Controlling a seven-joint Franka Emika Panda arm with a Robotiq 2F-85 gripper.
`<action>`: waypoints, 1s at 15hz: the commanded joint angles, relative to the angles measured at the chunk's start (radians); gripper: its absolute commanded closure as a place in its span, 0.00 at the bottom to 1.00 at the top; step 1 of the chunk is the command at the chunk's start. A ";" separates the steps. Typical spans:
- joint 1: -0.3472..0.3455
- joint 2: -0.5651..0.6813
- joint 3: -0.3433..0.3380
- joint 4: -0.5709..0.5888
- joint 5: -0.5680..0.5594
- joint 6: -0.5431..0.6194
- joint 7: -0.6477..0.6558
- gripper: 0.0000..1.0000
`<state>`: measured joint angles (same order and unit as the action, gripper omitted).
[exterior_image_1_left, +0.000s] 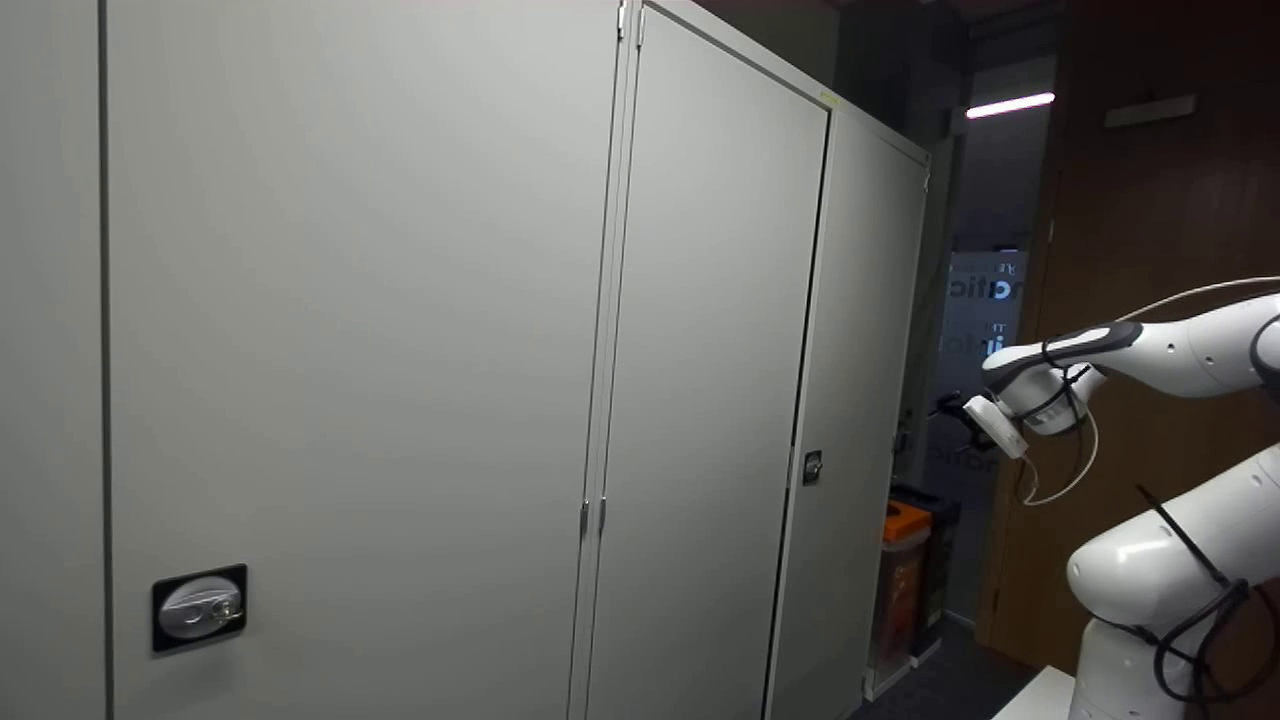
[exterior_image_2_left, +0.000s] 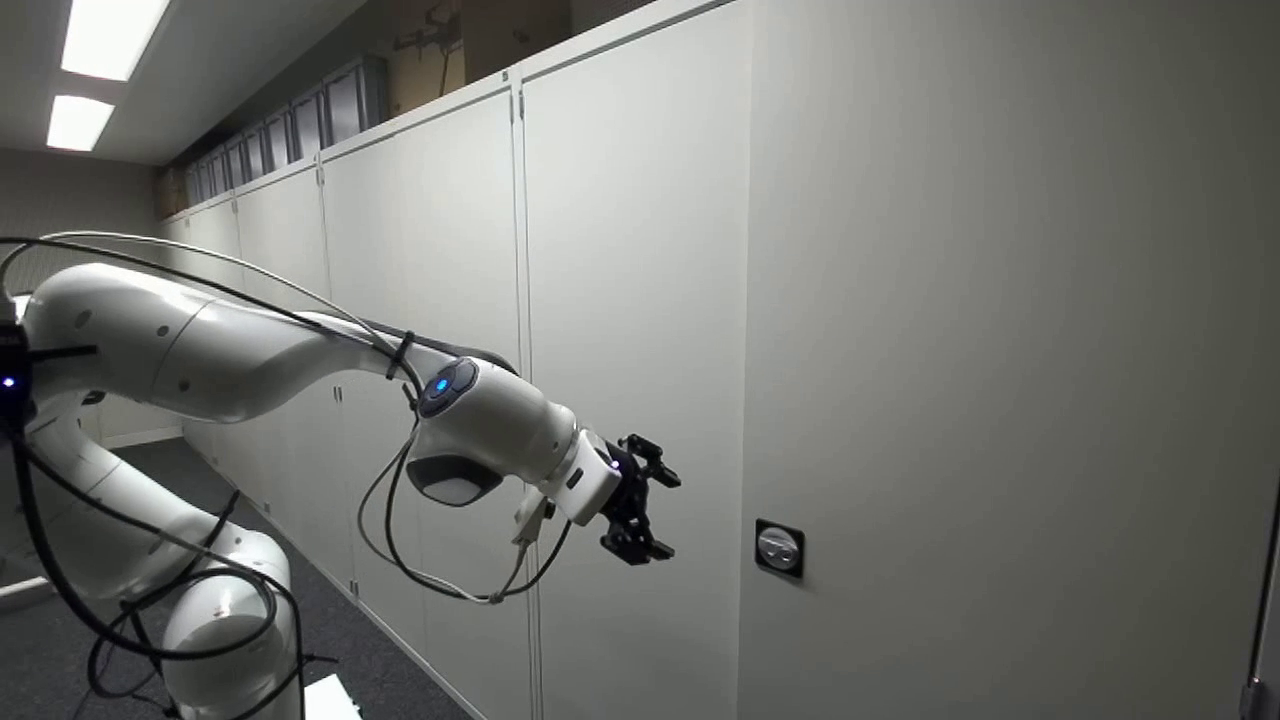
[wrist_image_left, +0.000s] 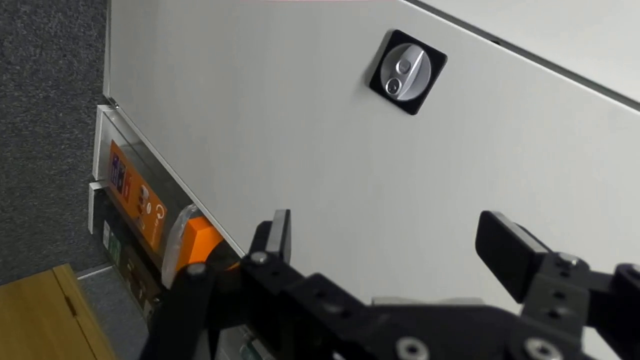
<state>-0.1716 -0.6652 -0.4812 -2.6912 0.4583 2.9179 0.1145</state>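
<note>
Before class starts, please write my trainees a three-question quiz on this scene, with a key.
1. Multiple choice: the gripper is A) shut tight, B) open and empty, C) out of sight.
2. True or false: the gripper is apart from the silver knob.
3. Fill in: beside the cabinet, one bin lid is bright ____.
Key: 1 B; 2 true; 3 orange.

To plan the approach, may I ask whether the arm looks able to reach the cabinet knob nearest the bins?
Probably yes: the claw is open, with nothing visible between it and the knob.
</note>
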 joint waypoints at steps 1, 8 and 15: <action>0.155 0.024 -0.099 0.051 0.077 0.068 -0.039 0.00; 0.469 -0.050 -0.348 0.063 0.087 0.209 -0.155 0.00; 0.712 -0.152 -0.570 0.076 0.042 0.350 -0.230 0.00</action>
<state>0.4377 -0.7490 -0.9620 -2.6377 0.5167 3.2164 -0.0640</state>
